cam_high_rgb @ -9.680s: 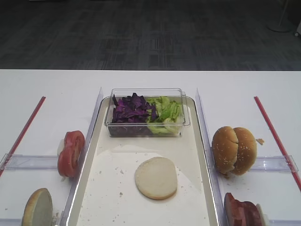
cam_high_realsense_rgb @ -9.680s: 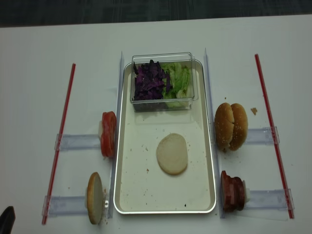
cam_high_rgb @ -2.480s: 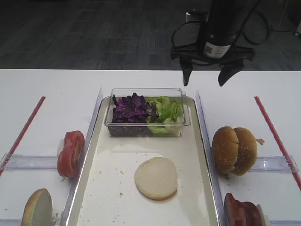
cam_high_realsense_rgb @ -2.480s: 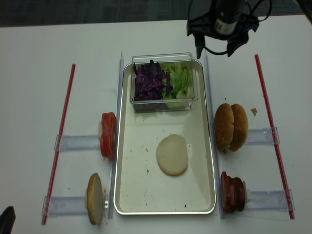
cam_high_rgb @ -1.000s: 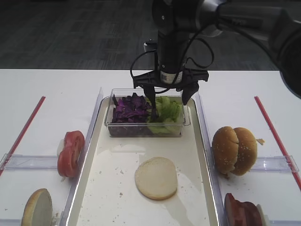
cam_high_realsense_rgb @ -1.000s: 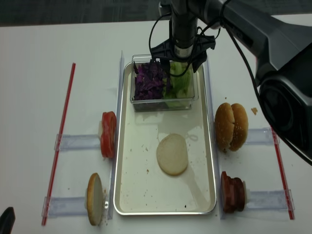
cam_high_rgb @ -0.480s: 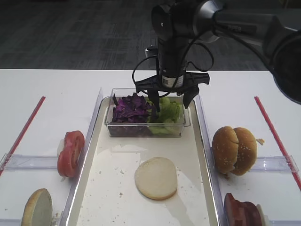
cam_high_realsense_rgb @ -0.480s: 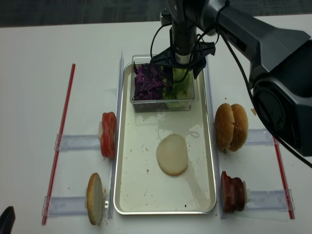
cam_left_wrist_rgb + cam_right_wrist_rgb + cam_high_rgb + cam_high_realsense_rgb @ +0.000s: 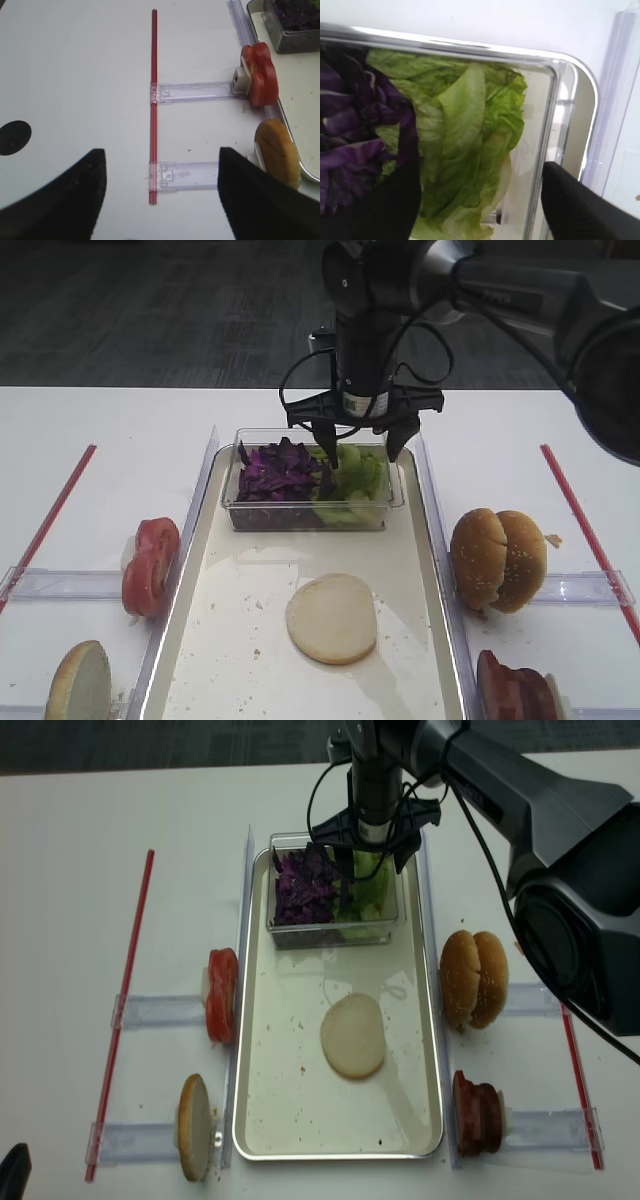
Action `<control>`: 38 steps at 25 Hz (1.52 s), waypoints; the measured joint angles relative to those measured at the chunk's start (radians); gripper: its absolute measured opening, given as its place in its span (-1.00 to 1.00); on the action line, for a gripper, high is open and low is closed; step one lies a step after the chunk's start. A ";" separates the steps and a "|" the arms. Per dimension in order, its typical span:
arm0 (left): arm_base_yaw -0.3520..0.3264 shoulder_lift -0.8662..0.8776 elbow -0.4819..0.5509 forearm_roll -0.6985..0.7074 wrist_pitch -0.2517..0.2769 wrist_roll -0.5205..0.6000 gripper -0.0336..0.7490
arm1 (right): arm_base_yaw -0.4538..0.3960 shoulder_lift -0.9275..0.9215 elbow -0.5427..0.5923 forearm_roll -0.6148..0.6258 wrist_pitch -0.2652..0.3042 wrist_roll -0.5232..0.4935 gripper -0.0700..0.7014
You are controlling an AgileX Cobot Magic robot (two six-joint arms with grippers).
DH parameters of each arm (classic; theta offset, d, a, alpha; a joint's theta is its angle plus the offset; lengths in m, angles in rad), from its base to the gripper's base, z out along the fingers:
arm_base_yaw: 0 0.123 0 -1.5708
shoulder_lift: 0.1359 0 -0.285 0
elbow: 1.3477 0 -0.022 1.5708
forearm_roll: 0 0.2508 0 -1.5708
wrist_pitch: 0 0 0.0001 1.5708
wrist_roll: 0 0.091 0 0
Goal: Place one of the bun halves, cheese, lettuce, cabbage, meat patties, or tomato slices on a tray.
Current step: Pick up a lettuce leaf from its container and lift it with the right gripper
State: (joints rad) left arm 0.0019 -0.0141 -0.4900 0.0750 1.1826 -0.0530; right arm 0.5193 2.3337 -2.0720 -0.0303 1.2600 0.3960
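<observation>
The lettuce [image 9: 465,150] lies in the right half of a small clear box [image 9: 312,508], which stands at the far end of the tray [image 9: 410,570]; the cabbage [image 9: 280,472] fills the left half of the same box. The right hand [image 9: 361,448] points straight down into the box, its two fingers spread wide. One finger stands at the line between cabbage and lettuce, the other close to the right wall of the box. In the right wrist view the lettuce lies between the dark fingers [image 9: 575,210] and they are not closed on it, so the hand grasps nothing. Its arm comes down from the far right corner of the surface [image 9: 120,420], with a black cable looping around the wrist. A small white label is on the wrist, but its writing is too small to read.

One of the bun halves [image 9: 331,618] lies cut face up in the middle of the tray, with bare tray around it. Outside the tray, the tomato slices [image 9: 151,565] stand on edge at the left rim, and the meat patties [image 9: 515,690] at the near right corner. Red strips [image 9: 122,1010] run along the left and right sides of the surface.

The left hand [image 9: 160,200] hangs spread and empty over the near left part of the surface.
</observation>
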 joint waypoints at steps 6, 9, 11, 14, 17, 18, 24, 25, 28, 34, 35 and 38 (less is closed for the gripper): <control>0.000 0.000 0.000 0.000 0.000 0.000 0.21 | -0.002 0.000 -0.004 0.010 -0.002 0.002 0.55; 0.000 0.000 0.000 0.000 0.000 0.000 0.21 | 0.007 0.000 -0.004 0.009 -0.004 0.002 0.55; 0.000 0.000 0.000 0.000 0.000 0.000 0.21 | 0.022 0.000 -0.006 0.030 -0.019 0.006 0.55; 0.000 0.000 0.000 0.000 0.000 0.000 0.21 | 0.035 0.000 -0.006 0.043 -0.024 0.010 0.54; 0.000 0.000 0.000 0.000 0.000 0.000 0.21 | 0.036 0.000 -0.006 0.043 -0.025 0.013 0.54; 0.000 0.000 0.000 0.000 0.000 0.000 0.21 | 0.036 0.000 -0.006 0.043 -0.025 0.013 0.54; 0.000 0.000 0.000 0.000 0.000 0.000 0.21 | 0.036 0.000 -0.006 0.030 -0.025 0.018 0.54; 0.000 0.000 0.000 0.000 0.000 0.000 0.21 | 0.036 0.000 -0.006 0.030 -0.025 0.018 0.54; 0.000 0.000 0.000 0.000 0.000 0.000 0.21 | 0.036 0.000 -0.006 0.016 -0.025 0.018 0.54; 0.000 0.000 0.000 0.000 0.000 0.000 0.21 | 0.036 0.019 -0.006 0.008 -0.025 0.020 0.54; 0.000 0.000 0.000 0.000 0.000 0.000 0.21 | 0.036 0.023 -0.006 0.008 -0.026 0.020 0.54; 0.000 0.000 0.000 0.000 0.000 0.000 0.21 | 0.036 0.033 -0.006 0.008 -0.026 0.020 0.54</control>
State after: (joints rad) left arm 0.0019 -0.0141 -0.4900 0.0750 1.1826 -0.0530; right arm 0.5556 2.3665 -2.0781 -0.0226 1.2342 0.4159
